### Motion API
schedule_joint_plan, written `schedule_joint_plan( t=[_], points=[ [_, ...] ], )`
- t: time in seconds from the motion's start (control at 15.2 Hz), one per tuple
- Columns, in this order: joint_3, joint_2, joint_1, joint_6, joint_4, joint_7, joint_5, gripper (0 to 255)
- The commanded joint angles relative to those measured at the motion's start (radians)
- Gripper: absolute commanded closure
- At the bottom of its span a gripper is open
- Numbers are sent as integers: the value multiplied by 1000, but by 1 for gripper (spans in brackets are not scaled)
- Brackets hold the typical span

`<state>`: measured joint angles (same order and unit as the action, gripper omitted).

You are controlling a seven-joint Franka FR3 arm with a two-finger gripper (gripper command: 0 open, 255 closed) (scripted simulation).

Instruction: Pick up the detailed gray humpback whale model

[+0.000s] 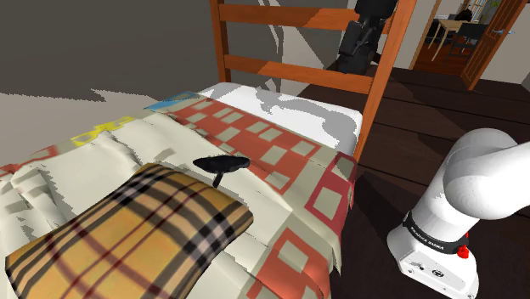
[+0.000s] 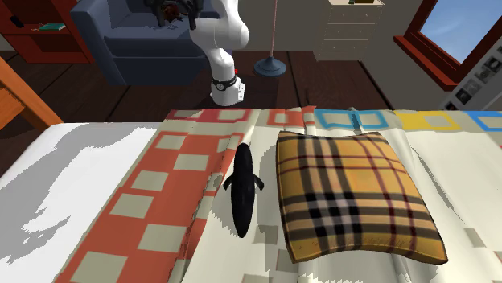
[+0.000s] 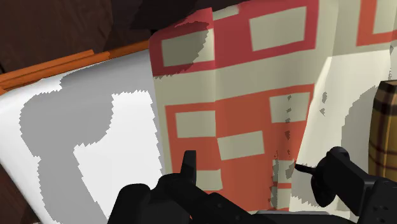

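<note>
Room: dark wooden floor [image 1: 399, 136]; in the second exterior view a navy sofa [image 2: 133, 44] stood behind the arm.
Bed: a wooden frame [image 1: 297, 72] carried a white sheet [image 1: 327, 119] and a quilt [image 1: 280, 157] of red and cream squares.
Pillow: the tan plaid pillow [image 1: 127, 234] lay on the quilt at the shoulder view's left.
Whale model: the black whale model [image 1: 222, 164] lay flat on the quilt just beside the pillow. In the second exterior view it lay on a cream strip between the red squares and the pillow's left edge.
Arm: the white arm [image 1: 476, 191] rose from its stand at the shoulder view's lower right, beside the bed.
Hand: in the wrist view the hand [image 3: 261, 162] looked down on the quilt near the sheet and an orange rail. Its two fingers [image 3: 188, 167] stood apart with nothing between them; the hand held nothing.
</note>
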<state>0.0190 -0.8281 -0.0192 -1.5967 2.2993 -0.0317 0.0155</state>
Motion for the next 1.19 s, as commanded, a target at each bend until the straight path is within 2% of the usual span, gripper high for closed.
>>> schedule_joint_plan(
  t=[0.0,0.53,1.12],
  points=[
    [0,0,0,0,0,0,0,0],
    [80,301,-24,-110,-97,-67,36,0],
    [156,663,-49,-174,-291,-147,34,0]
  ],
)
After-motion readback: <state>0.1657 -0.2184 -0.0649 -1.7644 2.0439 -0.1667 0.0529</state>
